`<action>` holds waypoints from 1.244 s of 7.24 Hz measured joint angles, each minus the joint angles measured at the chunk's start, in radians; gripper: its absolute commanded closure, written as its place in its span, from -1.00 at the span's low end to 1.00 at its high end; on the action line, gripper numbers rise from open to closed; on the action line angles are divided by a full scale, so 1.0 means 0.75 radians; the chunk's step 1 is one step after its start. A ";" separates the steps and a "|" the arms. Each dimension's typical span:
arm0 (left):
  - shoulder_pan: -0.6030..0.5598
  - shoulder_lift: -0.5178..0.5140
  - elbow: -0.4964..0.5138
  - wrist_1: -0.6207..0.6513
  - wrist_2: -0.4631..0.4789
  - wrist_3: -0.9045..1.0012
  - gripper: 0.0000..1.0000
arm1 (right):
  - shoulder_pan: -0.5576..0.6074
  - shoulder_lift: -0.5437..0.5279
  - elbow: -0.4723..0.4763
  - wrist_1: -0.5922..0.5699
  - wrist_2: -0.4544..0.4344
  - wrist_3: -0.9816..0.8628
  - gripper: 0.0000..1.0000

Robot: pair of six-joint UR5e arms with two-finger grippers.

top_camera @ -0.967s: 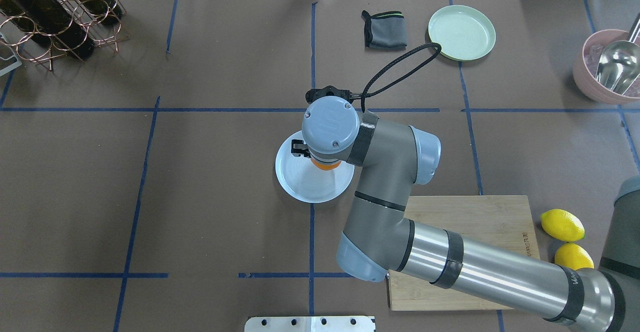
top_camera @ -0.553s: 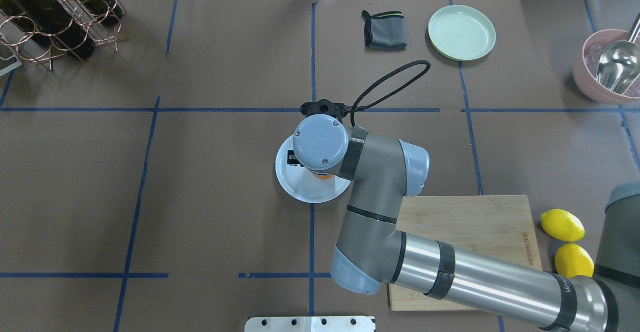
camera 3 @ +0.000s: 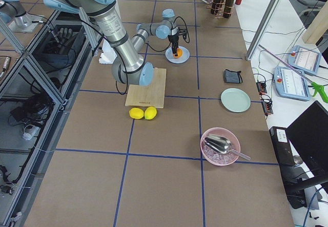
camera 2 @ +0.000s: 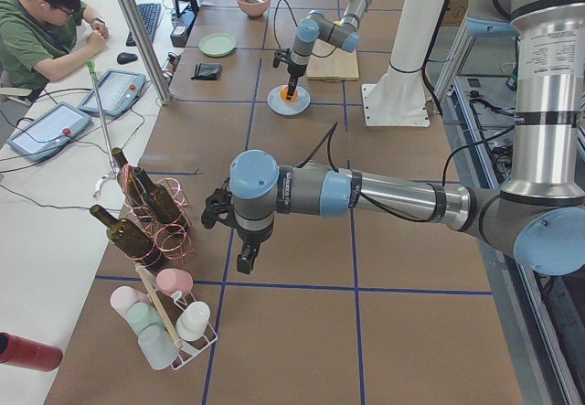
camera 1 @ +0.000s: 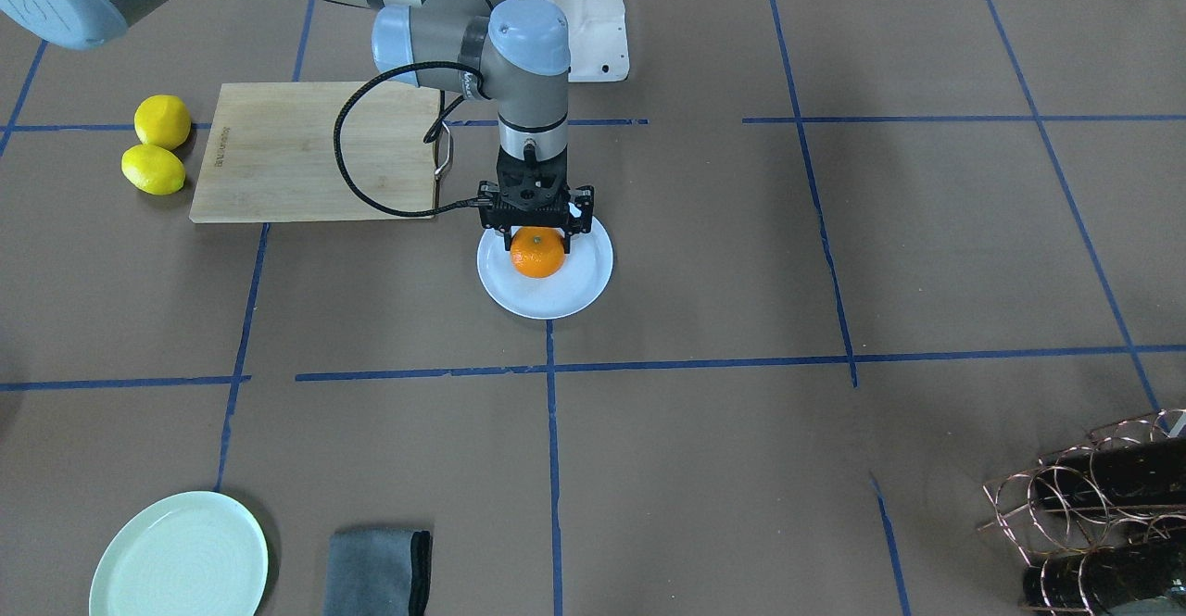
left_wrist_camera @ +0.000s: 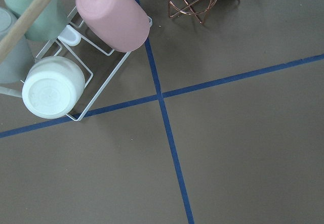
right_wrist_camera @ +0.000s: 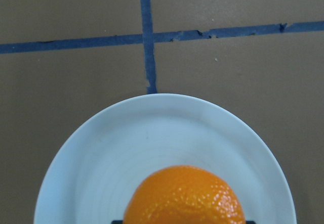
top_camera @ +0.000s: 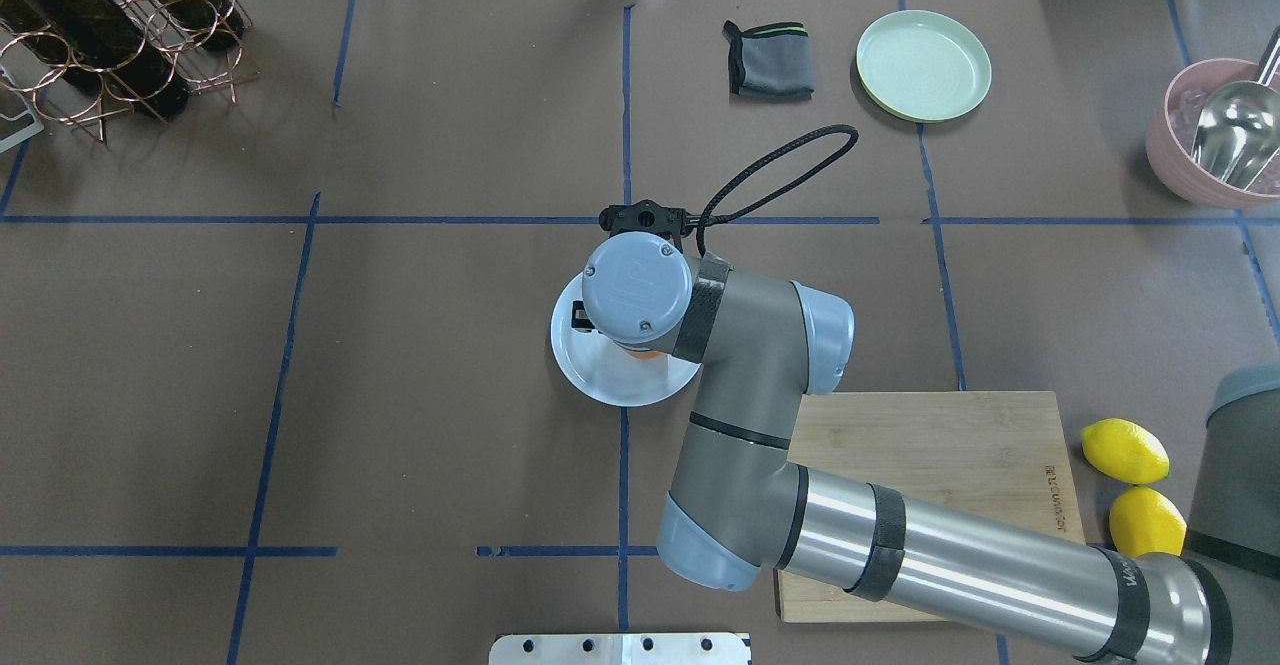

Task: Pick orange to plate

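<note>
Orange position: the orange (camera 1: 537,259) is inside the rim of the pale plate (camera 1: 582,284), slightly toward the robot's side of centre. The views do not show whether it rests on the plate or hangs just above it.
Orange orientation: its green stem dimple faces up, tipped a little toward the operators' side. The fruit is nearly round and slightly flattened, so it has no clear long axis, and its broad width lies level.
Right gripper: the right gripper (camera 1: 537,247) points straight down over the plate. Its black fingers (camera 1: 508,242) press against opposite sides of the orange, clamped on it.
Left gripper: the left gripper (camera 2: 245,261) hangs high over the table near the bottle rack (camera 2: 151,213), well apart from the plate. Whether its jaws are apart or together cannot be told.
Plate surroundings: the plate lies beside a crossing of blue tape lines, with a wooden board (camera 1: 306,148) near it.
Other fruit: two lemons (camera 1: 154,169) lie just beside the board's far edge, well apart from the orange.
</note>
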 measured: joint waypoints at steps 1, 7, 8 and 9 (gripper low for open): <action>0.000 0.011 -0.010 0.000 0.000 0.000 -1.00 | 0.000 0.001 -0.010 0.014 -0.007 0.004 -1.00; 0.004 0.010 0.010 -0.005 0.009 -0.001 -1.00 | 0.288 -0.084 0.193 -0.102 0.210 -0.331 -1.00; 0.004 0.013 0.008 -0.003 0.009 0.000 -1.00 | 0.412 -0.155 0.267 -0.152 0.311 -0.506 -1.00; 0.004 0.014 0.005 -0.001 0.008 0.001 -1.00 | 0.550 -0.243 0.319 -0.176 0.426 -0.715 -1.00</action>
